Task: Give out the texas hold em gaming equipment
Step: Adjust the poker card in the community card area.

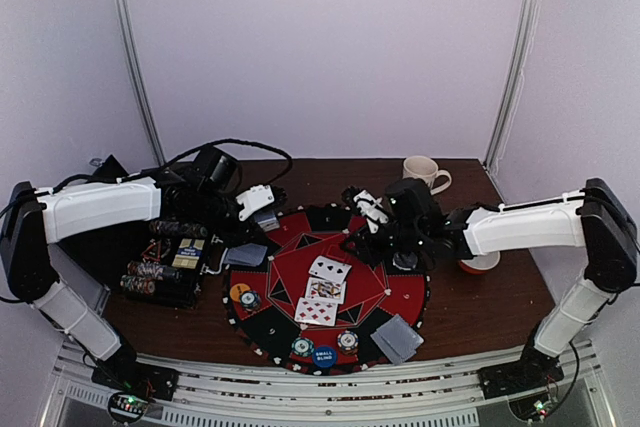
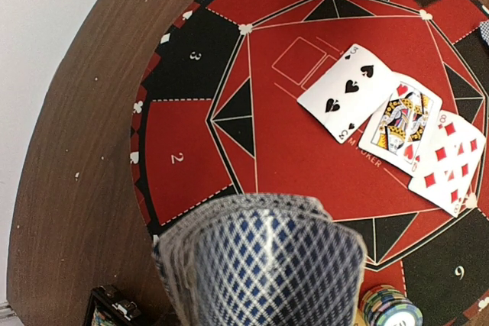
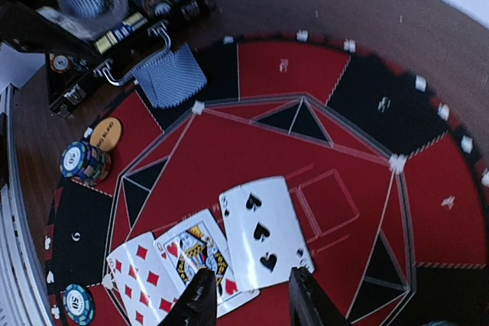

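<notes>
Three face-up cards lie in a row mid-mat: three of spades (image 1: 329,269) (image 2: 348,91) (image 3: 265,230), a queen of hearts (image 2: 403,122) (image 3: 195,253) and an eight of diamonds (image 2: 449,162) (image 3: 137,276). My left gripper (image 1: 232,245) is shut on a fanned deck of blue-backed cards (image 1: 246,255) (image 2: 260,265) at the mat's left edge; the deck hides its fingers. My right gripper (image 1: 362,242) (image 3: 252,303) is open and empty, hovering over the near edge of the three of spades. Chips (image 1: 250,300), an orange button (image 1: 239,292) and the blue small blind button (image 1: 324,355) lie on the mat.
The round red and black mat (image 1: 400,297) fills the table's middle. An open chip case (image 1: 165,265) (image 3: 99,13) stands left of it. A face-down card pile (image 1: 397,337) lies front right. A white mug (image 1: 425,172) and an orange-rimmed bowl (image 1: 480,263) stand at the right.
</notes>
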{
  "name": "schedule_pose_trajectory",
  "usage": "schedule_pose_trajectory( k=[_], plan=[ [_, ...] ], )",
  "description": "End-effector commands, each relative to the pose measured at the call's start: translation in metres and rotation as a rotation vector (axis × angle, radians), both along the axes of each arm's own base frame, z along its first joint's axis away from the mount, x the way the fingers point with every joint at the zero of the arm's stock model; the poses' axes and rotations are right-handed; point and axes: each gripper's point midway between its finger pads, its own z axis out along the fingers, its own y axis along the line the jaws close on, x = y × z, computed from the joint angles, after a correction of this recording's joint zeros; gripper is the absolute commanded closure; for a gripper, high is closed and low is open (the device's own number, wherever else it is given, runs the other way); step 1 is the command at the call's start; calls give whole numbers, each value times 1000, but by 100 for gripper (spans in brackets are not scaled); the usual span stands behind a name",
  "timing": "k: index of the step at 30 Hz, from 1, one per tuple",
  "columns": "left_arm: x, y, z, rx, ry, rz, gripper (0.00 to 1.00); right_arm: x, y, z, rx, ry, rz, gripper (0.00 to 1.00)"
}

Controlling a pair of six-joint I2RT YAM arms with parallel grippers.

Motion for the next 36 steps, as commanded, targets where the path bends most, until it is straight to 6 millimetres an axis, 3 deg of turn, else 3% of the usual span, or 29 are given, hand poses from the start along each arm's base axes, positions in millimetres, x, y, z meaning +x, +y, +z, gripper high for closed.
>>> schedule_pose_trajectory(
  k=[1,10,15,23,30,36],
  plan=[
    [8,-4,14,-33,-41,12,67,-28,-12,-67,-31,415,-197,67],
    [8,-3,13,-27,-44,15,67,-67,-4,-121,-55,634,-185,74],
    [8,-3,11,-25,-40,15,67,-82,8,-133,-55,687,-147,77],
    [8,-2,10,-22,-39,17,67,-84,22,-131,-27,687,-124,80],
    [9,-2,10,-23,-39,18,67,-80,12,-125,-71,636,-145,79],
    [8,-2,10,-24,-38,16,67,-71,6,-97,-68,585,-139,75]
  ],
)
